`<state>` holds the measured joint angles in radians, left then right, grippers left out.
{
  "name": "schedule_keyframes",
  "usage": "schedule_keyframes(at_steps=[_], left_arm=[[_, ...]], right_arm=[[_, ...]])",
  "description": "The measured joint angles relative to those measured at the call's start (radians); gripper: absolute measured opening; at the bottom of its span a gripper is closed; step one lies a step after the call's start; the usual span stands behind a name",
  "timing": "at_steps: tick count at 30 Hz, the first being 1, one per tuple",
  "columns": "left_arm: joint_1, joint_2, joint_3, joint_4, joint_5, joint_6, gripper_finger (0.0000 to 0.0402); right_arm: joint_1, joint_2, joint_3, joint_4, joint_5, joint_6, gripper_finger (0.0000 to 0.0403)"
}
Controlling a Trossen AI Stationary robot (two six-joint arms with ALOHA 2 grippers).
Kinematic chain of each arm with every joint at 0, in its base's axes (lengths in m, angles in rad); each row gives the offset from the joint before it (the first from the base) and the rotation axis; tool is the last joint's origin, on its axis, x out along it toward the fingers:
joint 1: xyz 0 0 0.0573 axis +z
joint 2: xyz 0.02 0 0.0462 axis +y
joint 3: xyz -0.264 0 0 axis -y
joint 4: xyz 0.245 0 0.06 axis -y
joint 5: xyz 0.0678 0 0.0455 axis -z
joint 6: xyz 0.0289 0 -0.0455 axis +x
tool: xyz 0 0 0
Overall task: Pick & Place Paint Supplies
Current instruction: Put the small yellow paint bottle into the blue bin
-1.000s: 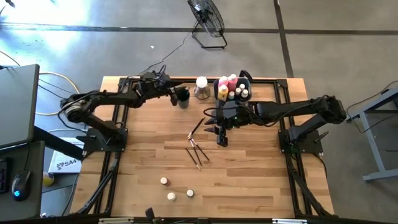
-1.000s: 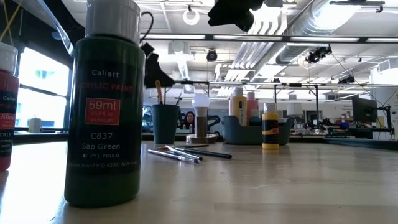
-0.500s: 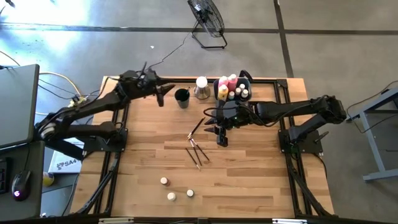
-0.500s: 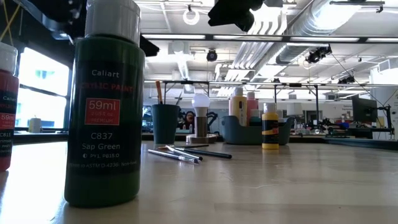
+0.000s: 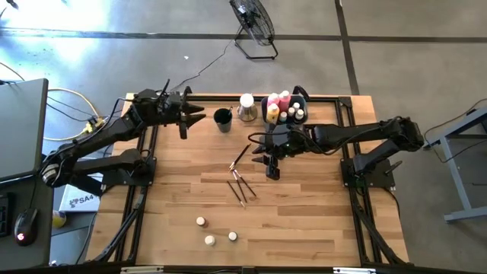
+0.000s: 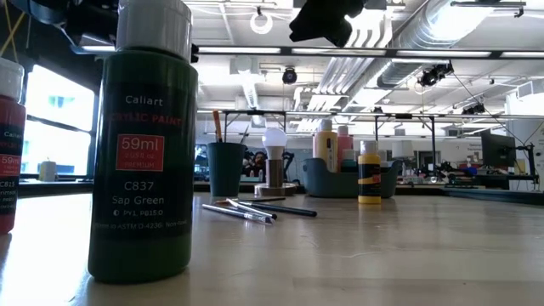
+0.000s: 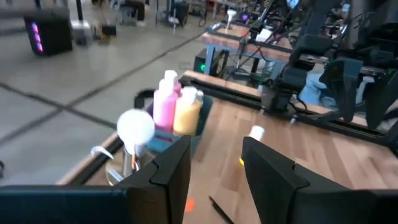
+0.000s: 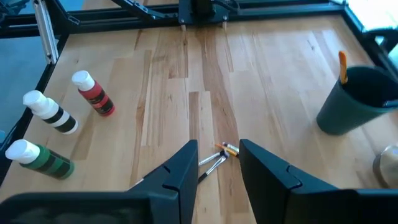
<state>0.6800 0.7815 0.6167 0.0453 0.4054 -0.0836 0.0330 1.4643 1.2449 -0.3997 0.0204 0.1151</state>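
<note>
Left arm extended along far left edge of counter, elbow bent outward beyond left rim. Left hand [image 5: 185, 120] held raised, fingers [image 7: 168, 168] parted with clear gap, nothing gripped between them. Right arm stretched from right side toward counter centre, forearm roughly level. Right hand [image 5: 271, 164] pointed downward above centre, fingers [image 8: 180, 174] parted, nothing held.

Red paint bottle [image 6: 8, 144]: cut off by the low view's left edge.
Green paint bottle [image 6: 144, 144]: cap top cropped; hides the bench behind it.
Brush [image 6: 218, 126] in dark cup [image 6: 226, 168]: only its tip shows.
Bottles in bin [image 5: 283, 105]: labels too small to read.
</note>
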Motion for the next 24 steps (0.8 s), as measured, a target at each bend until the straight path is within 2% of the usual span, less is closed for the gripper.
schedule_keyframes(at_steps=[7, 11, 17, 24], left_arm=[[0.0, 0.005, 0.0, -0.033, 0.005, -0.043, 0.0143], [-0.016, 0.005, -0.003, -0.052, 0.055, -0.01, 0.0143], [-0.162, 0.005, -0.037, -0.049, 0.064, 0.082, 0.0143], [-0.406, -0.039, -0.094, -0.063, 0.049, 0.07, 0.0143]], right_arm=[[0.014, 0.0, 0.0, -0.05, 0.002, 0.065, 0.0111], [0.04, 0.0, 0.0, -0.06, 0.001, 0.064, 0.0111], [0.078, 0.0, 0.0, -0.057, 0.002, 0.04, 0.0111], [0.095, 0.0, 0.0, -0.029, 0.004, 0.052, 0.0111]])
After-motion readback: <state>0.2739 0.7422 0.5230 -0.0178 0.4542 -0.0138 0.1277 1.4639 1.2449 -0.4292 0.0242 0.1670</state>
